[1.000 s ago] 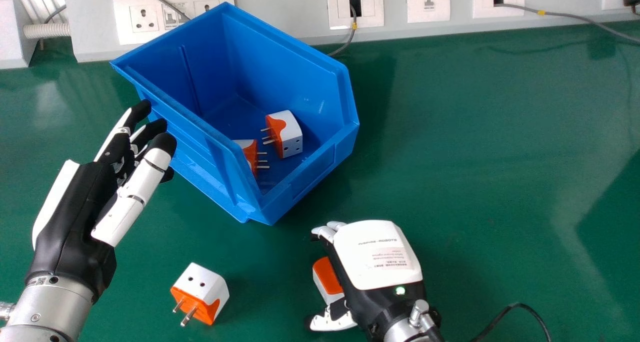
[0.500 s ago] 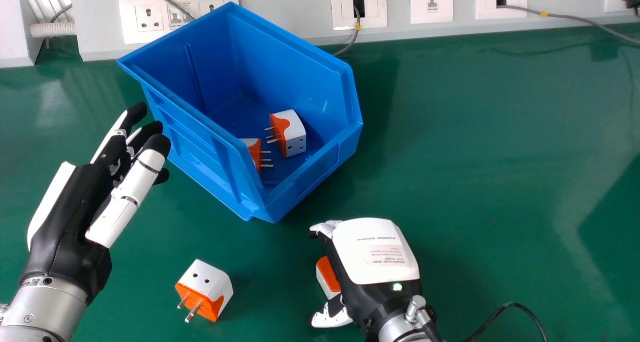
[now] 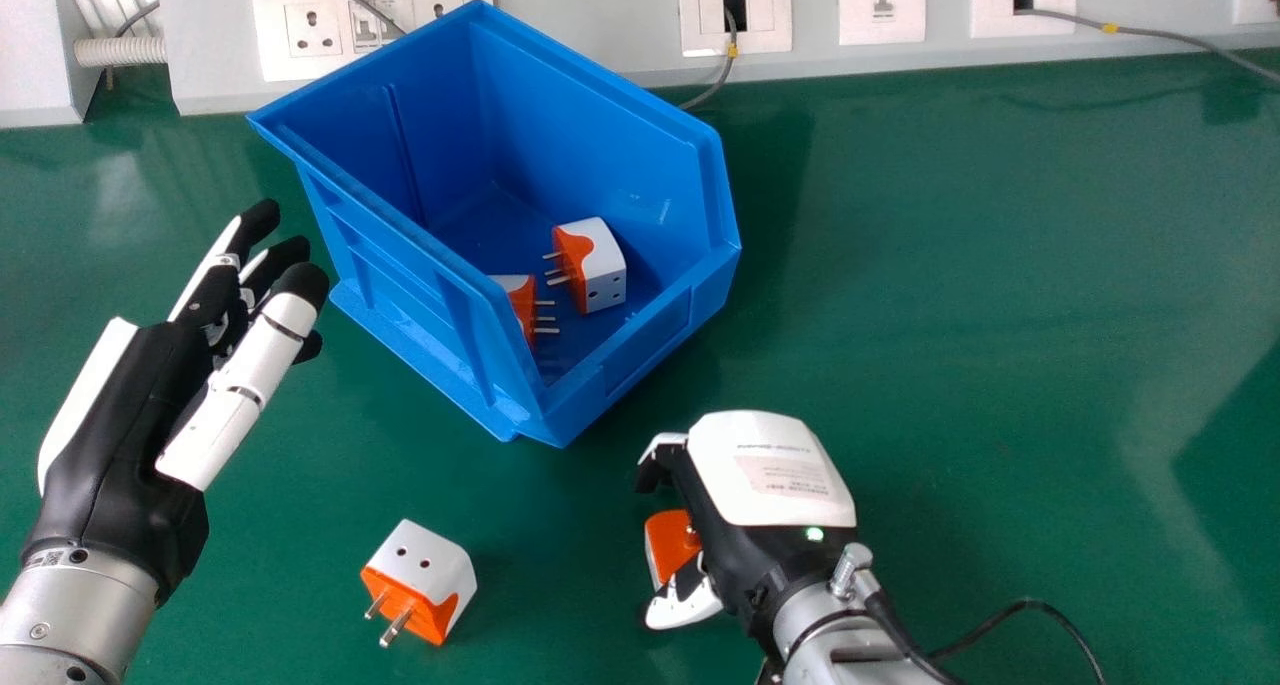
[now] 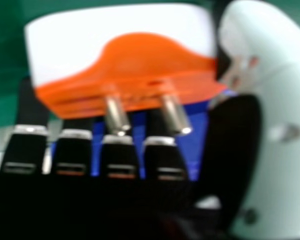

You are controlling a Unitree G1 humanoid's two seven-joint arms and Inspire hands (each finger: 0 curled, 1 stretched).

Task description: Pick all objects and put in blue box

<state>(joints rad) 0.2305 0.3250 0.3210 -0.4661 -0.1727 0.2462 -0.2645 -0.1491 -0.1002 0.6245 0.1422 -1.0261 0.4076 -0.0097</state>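
I can read none of the print. On the white back of my right hand (image 3: 740,555), a line of lettering (image 3: 768,448) sits above a pale label (image 3: 785,476) of small print, the label nearer my wrist. A tiny printed mark (image 3: 48,557) stands at the wrist end of my left hand (image 3: 110,465).

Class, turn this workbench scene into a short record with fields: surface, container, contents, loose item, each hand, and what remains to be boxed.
Surface: green table
Container: blue box
Contents: two orange-and-white plug adapters, one partly hidden by the box's wall
Loose item: third plug adapter, on the table, pins towards the robot
Right hand: curled round a fourth plug adapter
Left hand: open, left of the box
Remaining: third and fourth adapters
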